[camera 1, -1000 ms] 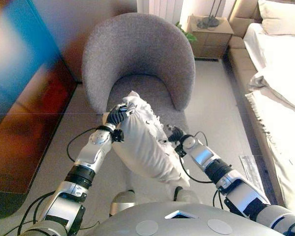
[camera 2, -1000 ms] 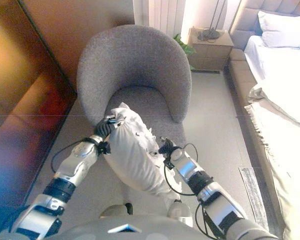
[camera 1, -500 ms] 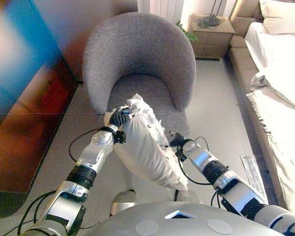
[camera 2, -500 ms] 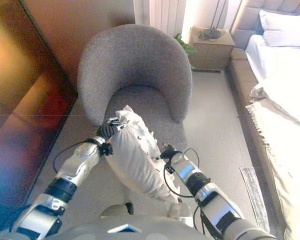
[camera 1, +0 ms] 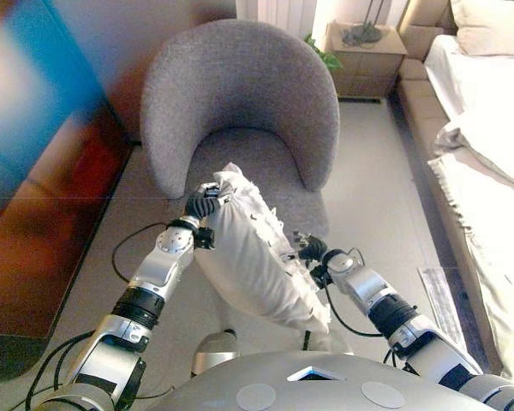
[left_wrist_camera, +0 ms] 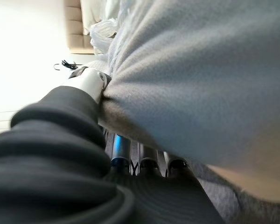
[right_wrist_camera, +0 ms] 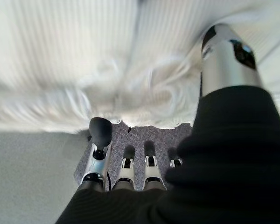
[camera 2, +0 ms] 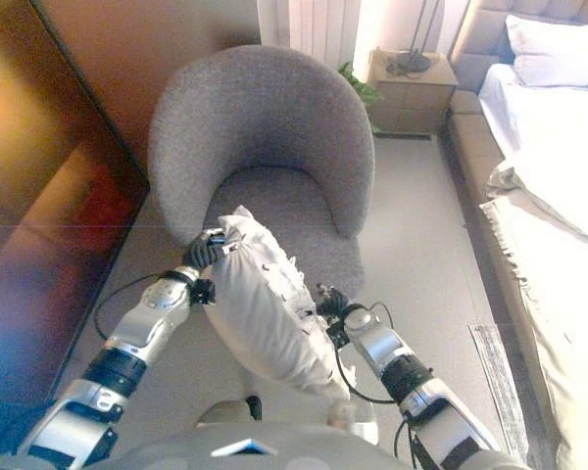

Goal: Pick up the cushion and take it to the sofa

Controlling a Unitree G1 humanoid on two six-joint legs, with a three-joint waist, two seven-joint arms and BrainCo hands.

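Observation:
A white fringed cushion hangs tilted between my two hands, just in front of the grey round armchair. My left hand grips the cushion's upper left corner; in the left wrist view the cushion is pinched between thumb and fingers. My right hand is open at the cushion's right fringed edge; in the right wrist view the fingers are spread below the cushion. The cushion's lower end hangs close to my body.
A bed with white covers runs along the right. A wooden nightstand stands behind the armchair on the right. A dark glossy cabinet lines the left side. A small mat lies on the floor by the bed.
My right hand has shifted slightly down and nearer to me along the cushion's edge. The cushion stays held by my left hand only, in about the same place.

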